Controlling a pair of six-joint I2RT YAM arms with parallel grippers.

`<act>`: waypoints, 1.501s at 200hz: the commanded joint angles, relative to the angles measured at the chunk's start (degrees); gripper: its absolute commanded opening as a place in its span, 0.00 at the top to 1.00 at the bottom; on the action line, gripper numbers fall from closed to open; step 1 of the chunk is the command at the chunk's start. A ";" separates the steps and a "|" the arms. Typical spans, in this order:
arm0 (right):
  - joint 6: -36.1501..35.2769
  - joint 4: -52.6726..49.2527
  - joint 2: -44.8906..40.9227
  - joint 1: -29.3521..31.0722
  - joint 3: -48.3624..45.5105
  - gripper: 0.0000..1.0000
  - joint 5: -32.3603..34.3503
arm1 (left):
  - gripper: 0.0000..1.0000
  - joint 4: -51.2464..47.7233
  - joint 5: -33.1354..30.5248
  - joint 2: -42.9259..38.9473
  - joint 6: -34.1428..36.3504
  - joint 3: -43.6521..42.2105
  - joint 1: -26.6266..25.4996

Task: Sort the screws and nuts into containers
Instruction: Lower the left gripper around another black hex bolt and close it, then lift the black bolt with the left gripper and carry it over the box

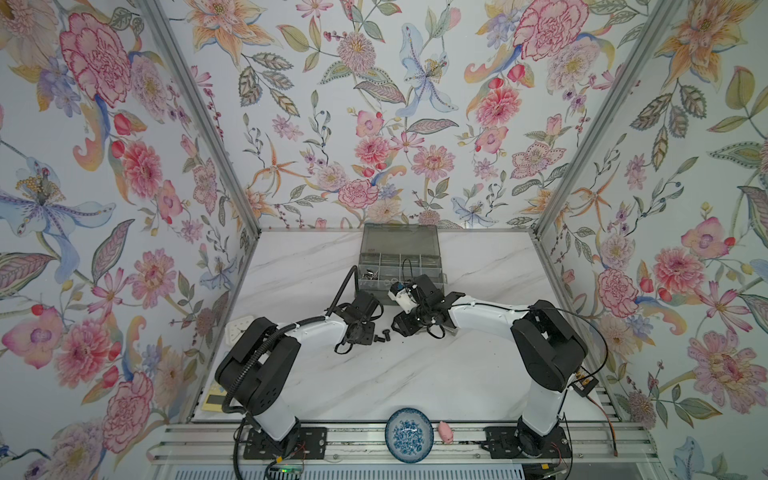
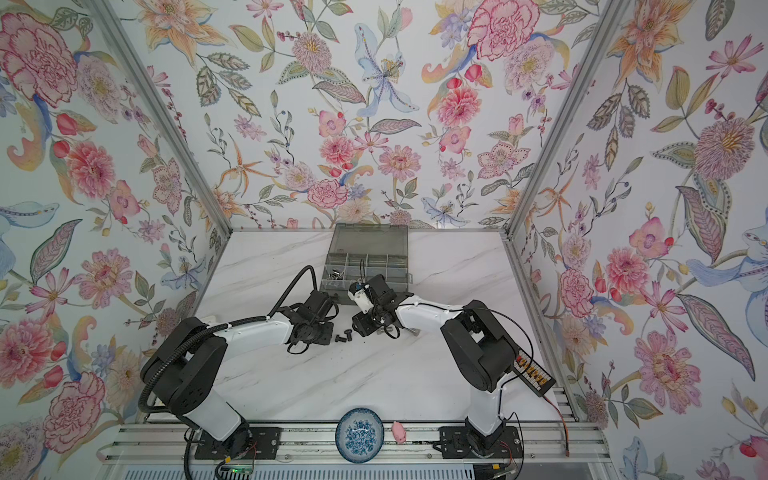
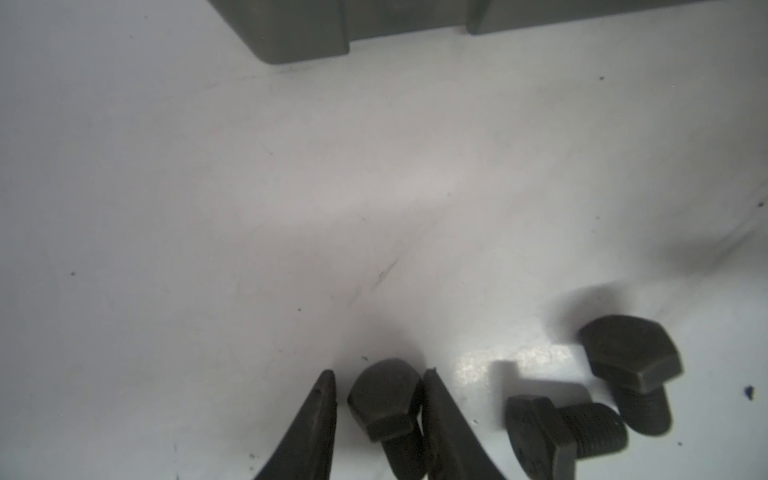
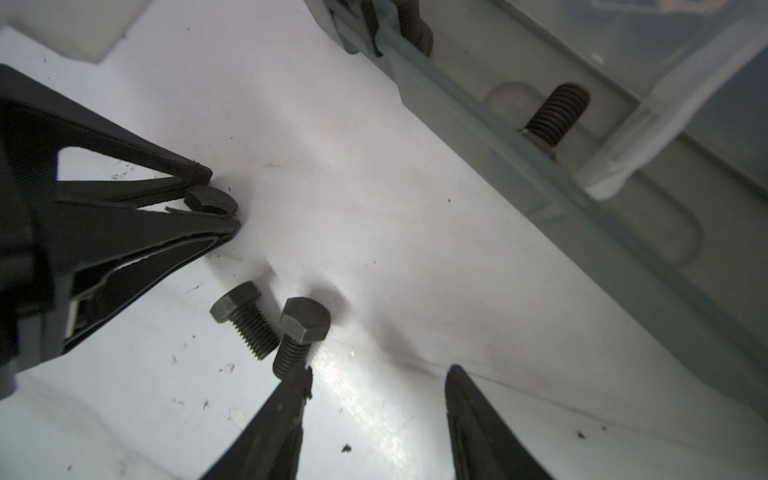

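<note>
**Screws at pickup.** In the left wrist view, bottom centre, the left gripper straddles one screw, a matte black bolt with a hex head. Its fingers sit close on either side of the head (whether they already pinch it cannot be told). A second screw and a third screw, equally black with short coarse threads, lie just beside each other at lower right on the white marbled tabletop. They are across the frame from the smoky grey organizer box at the top edge. The right gripper stands parted and empty at the bottom edge. A further black screw lies in a box compartment, upper right.
</note>
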 commanded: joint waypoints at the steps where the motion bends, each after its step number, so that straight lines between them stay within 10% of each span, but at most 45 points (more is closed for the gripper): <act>1: 0.87 0.41 -1.22 -0.35 -0.33 0.44 0.06 | 0.65 -2.43 0.01 -1.16 -0.52 -0.91 -0.75; 59: 0.87 0.43 -1.23 -0.35 -0.41 0.44 0.20 | 0.72 -1.72 0.17 -0.54 -0.48 -0.83 -0.97; 110: 0.85 0.43 -1.83 -0.45 -0.50 0.44 0.20 | 1.00 0.60 0.17 -1.00 -0.78 -1.11 -0.95; 225: 1.86 1.88 -12.27 -4.30 -3.54 0.44 -2.21 | 1.00 8.20 7.82 -10.21 3.04 3.57 5.78; 300: 2.68 2.16 -15.18 -6.95 -6.51 0.44 -1.41 | 1.00 12.21 13.65 2.82 7.40 13.77 13.38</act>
